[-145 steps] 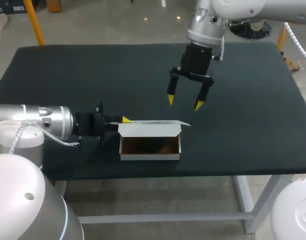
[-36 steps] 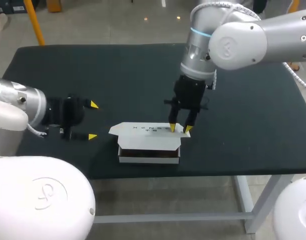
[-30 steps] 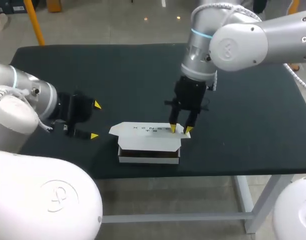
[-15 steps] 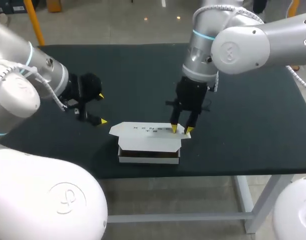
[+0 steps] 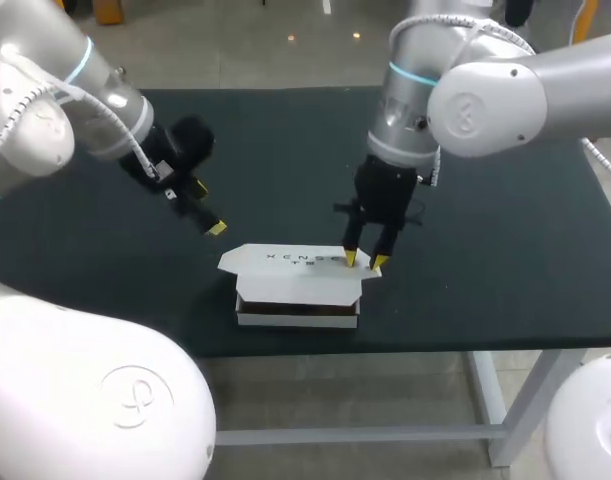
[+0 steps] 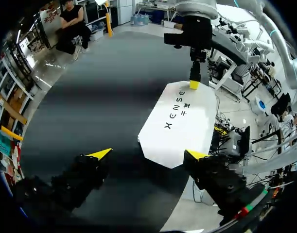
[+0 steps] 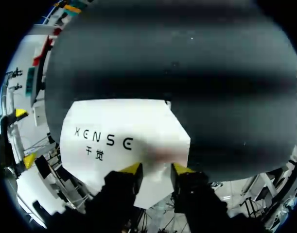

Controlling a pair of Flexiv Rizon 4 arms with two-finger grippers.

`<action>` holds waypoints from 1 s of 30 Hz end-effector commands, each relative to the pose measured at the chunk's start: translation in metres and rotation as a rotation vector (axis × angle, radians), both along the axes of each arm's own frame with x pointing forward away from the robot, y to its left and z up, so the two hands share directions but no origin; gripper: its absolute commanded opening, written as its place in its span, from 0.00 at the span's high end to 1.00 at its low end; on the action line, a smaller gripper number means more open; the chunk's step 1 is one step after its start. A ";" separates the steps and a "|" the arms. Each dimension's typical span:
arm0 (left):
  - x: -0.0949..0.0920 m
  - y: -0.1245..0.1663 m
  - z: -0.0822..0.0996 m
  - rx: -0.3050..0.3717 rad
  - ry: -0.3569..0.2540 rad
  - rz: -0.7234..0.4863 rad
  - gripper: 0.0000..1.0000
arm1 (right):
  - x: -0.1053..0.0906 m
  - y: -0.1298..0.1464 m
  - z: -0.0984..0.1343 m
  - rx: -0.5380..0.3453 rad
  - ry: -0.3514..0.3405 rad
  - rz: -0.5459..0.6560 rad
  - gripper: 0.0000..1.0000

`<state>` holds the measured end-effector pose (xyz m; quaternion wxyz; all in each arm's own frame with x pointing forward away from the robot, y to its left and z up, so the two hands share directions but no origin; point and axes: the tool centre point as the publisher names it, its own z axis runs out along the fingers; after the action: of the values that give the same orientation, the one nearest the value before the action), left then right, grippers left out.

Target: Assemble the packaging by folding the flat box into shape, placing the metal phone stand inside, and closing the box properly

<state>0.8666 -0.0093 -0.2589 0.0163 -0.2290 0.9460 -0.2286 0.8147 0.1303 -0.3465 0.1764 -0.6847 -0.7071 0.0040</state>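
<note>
The white cardboard box (image 5: 297, 300) stands near the table's front edge with its printed lid (image 5: 285, 268) only partly folded down, a dark gap still open at the front. No phone stand shows in any view. My right gripper (image 5: 363, 261) points straight down at the lid's right end, its fingers narrowly apart and both yellow tips resting on the lid (image 7: 124, 131), gripping nothing. In its own view the right gripper (image 7: 156, 169) shows white card in the gap. My left gripper (image 5: 207, 207) hangs open, left of and above the box. The left gripper (image 6: 148, 154) faces the lid's (image 6: 180, 124) near end.
The black tabletop (image 5: 505, 200) stretches wide behind and to both sides of the box. The box sits close to the front edge (image 5: 435, 345). My right arm's fingers (image 6: 193, 85) show at the far end of the lid in the left wrist view.
My left arm has swung up and toward the back, its open gripper now slanting down at the box's left end. The right gripper came down onto the lid, its fingers much closer together.
</note>
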 end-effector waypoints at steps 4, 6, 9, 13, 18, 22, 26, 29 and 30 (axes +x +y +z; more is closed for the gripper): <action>0.016 -0.013 -0.020 0.181 0.283 0.725 0.00 | -0.003 0.001 -0.002 -0.010 -0.015 -0.008 0.58; 0.016 -0.013 -0.020 0.181 0.283 0.725 0.00 | -0.003 0.000 -0.002 -0.010 -0.017 -0.011 0.58; 0.016 -0.013 -0.020 0.181 0.283 0.725 0.00 | -0.003 -0.001 -0.002 -0.011 -0.022 -0.013 0.58; 0.016 -0.013 -0.020 0.181 0.283 0.725 0.00 | -0.003 -0.001 -0.002 -0.010 -0.029 -0.015 0.58; 0.027 -0.021 -0.024 0.185 0.412 0.898 0.00 | -0.003 0.000 -0.003 -0.006 -0.035 -0.023 0.58; 0.032 -0.021 -0.034 0.165 0.613 1.083 0.00 | -0.003 0.001 -0.004 -0.009 -0.039 -0.026 0.58; 0.033 -0.020 -0.037 0.168 0.595 1.218 0.00 | -0.002 -0.002 -0.004 -0.008 -0.044 -0.029 0.59; 0.033 -0.020 -0.037 0.168 0.595 1.218 0.00 | -0.002 -0.003 -0.003 -0.006 -0.047 -0.032 0.59; 0.033 -0.020 -0.037 0.168 0.595 1.218 0.00 | -0.002 -0.003 -0.003 -0.006 -0.049 -0.033 0.59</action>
<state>0.8950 -0.0251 -0.2968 -0.0691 -0.6570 0.7419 -0.1143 0.8153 0.1295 -0.3495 0.1584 -0.6960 -0.7003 -0.0107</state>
